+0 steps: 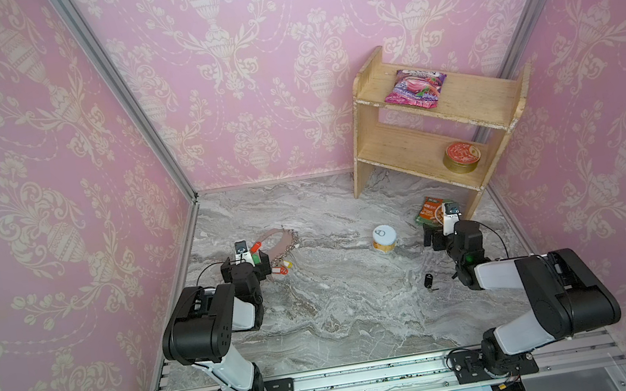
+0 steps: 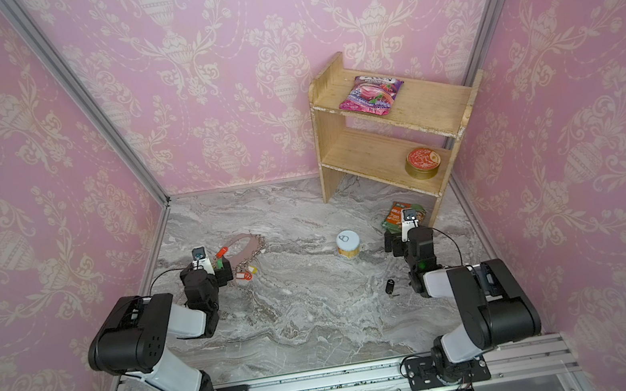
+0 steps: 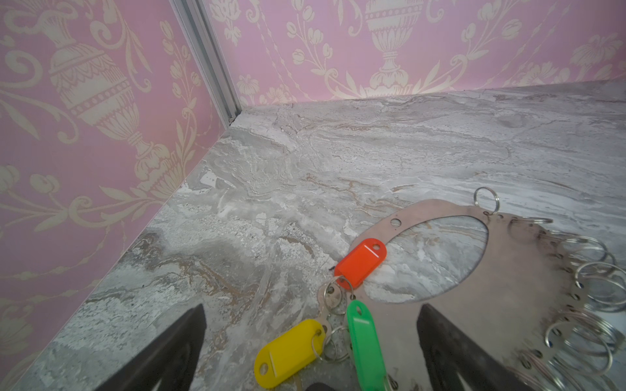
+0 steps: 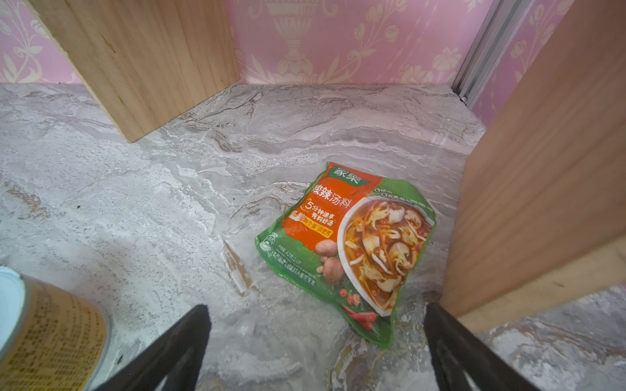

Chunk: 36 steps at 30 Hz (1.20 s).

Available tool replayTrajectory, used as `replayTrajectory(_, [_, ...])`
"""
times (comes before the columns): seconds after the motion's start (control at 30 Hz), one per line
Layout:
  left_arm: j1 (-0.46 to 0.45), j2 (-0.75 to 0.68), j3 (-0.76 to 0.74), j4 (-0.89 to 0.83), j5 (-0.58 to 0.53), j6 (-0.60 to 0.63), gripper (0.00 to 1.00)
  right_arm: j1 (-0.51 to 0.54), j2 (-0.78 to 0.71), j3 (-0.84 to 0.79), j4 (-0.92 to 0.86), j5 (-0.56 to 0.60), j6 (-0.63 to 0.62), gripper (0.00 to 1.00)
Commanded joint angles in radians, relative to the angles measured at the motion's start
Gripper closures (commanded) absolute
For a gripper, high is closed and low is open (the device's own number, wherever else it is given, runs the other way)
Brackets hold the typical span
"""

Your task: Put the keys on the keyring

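The keyring [image 1: 275, 231] is a flat pinkish-brown plate with a large oval hole, lying on the marble table at the left, also seen in the left wrist view [image 3: 501, 304] with several small split rings along its edge. Red [image 3: 360, 262], yellow [image 3: 289, 352] and green [image 3: 364, 342] tags hang from it. My left gripper [image 3: 311, 309] hovers open over the yellow and green tags, holding nothing. The key [image 1: 428, 281], small and black, lies alone on the table beside my right forearm [image 2: 390, 286]. Farther back, my right gripper [image 4: 315, 307] stands open and empty, away from the key.
A white-lidded can [image 1: 384, 238] stands mid-table, left of the right gripper. A green and orange soup packet [image 4: 349, 243] lies just ahead of that gripper. Behind it is a wooden shelf [image 1: 421, 146] with a pink snack bag [image 1: 415, 88] and a round tin [image 1: 461, 157]. Pink walls enclose the table.
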Motion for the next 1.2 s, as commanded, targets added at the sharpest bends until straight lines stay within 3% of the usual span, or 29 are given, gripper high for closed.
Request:
replayTrajectory(0.0, [0.004,-0.014,0.017,-0.021,-0.026,-0.021,0.01,-0.001,0.007,0.017,-0.008,0.015,0.023,0.00])
replayTrajectory(0.2, [0.004,-0.018,0.011,-0.010,-0.025,-0.017,0.01,0.001,-0.001,0.019,-0.010,0.014,0.019,0.00])
replayTrajectory(0.27, [-0.001,-0.049,-0.010,-0.001,-0.012,-0.010,0.01,0.009,-0.065,0.073,-0.156,0.012,0.009,0.00])
replayTrajectory(0.33, [-0.013,-0.092,-0.021,-0.004,-0.042,0.004,0.01,0.018,-0.126,0.174,-0.415,0.069,0.054,0.00])
replayTrajectory(0.4, [-0.063,-0.177,0.033,-0.189,-0.096,0.049,0.01,0.028,-0.171,0.223,-0.558,0.072,0.096,0.00])
replayTrajectory(0.5, [-0.078,-0.273,0.217,-0.632,-0.039,0.005,0.01,0.078,-0.258,0.244,-0.690,0.097,0.123,0.00])
replayTrajectory(0.6, [-0.082,-0.283,0.317,-0.785,0.036,-0.050,0.01,0.106,-0.324,0.279,-0.824,0.060,0.161,0.00])
replayTrajectory(0.9, [-0.121,-0.070,0.645,-1.149,0.300,-0.193,0.01,0.185,-0.394,0.397,-1.118,-0.039,0.198,0.00])
replayTrajectory(1.17, [-0.151,0.137,0.862,-1.351,0.336,-0.249,0.01,0.228,-0.409,0.451,-1.194,-0.064,0.207,0.00])
